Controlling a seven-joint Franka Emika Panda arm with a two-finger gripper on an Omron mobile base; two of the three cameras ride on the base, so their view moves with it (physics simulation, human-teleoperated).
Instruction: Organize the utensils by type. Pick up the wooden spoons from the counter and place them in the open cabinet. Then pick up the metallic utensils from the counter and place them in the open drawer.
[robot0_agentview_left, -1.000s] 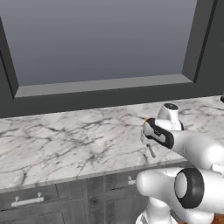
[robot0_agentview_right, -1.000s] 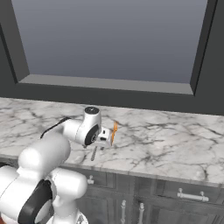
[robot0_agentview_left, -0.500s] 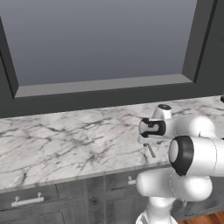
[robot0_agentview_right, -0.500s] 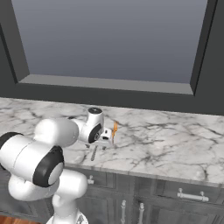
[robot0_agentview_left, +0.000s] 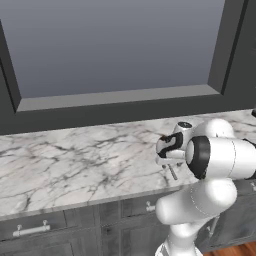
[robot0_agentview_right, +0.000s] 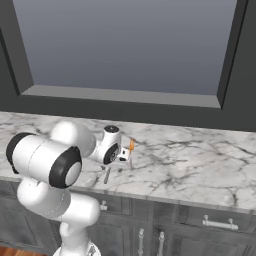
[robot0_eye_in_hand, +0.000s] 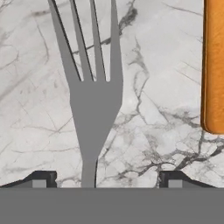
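A slim silver-grey fork (robot0_eye_in_hand: 94, 100) lies flat on the white marble counter (robot0_eye_in_hand: 39, 131), tines pointing away from the hand. My gripper (robot0_eye_in_hand: 107, 180) hangs low over its handle, with a finger tip (robot0_eye_in_hand: 41, 179) on each side and a wide gap to the metal, so it is open. The end of a bright orange handle (robot0_eye_in_hand: 214, 65) lies beside the fork. In the left base view the gripper (robot0_agentview_left: 167, 159) sits near the counter's front edge above the fork's handle (robot0_agentview_left: 173, 173). The right base view shows the gripper (robot0_agentview_right: 122, 156), the fork (robot0_agentview_right: 107, 175) and the orange handle (robot0_agentview_right: 131, 145).
A dark window frame (robot0_agentview_left: 120, 107) runs along the back of the counter (robot0_agentview_left: 75, 160). Dark drawer fronts with short pale handles (robot0_agentview_left: 30, 230) lie below the counter's edge. More bare marble (robot0_agentview_right: 200, 160) stretches to the right of the hand.
The arm's big white links have swung round in front of the cameras, while the hand has stayed low over the fork near the counter's front edge. The fork and orange handle have not moved.
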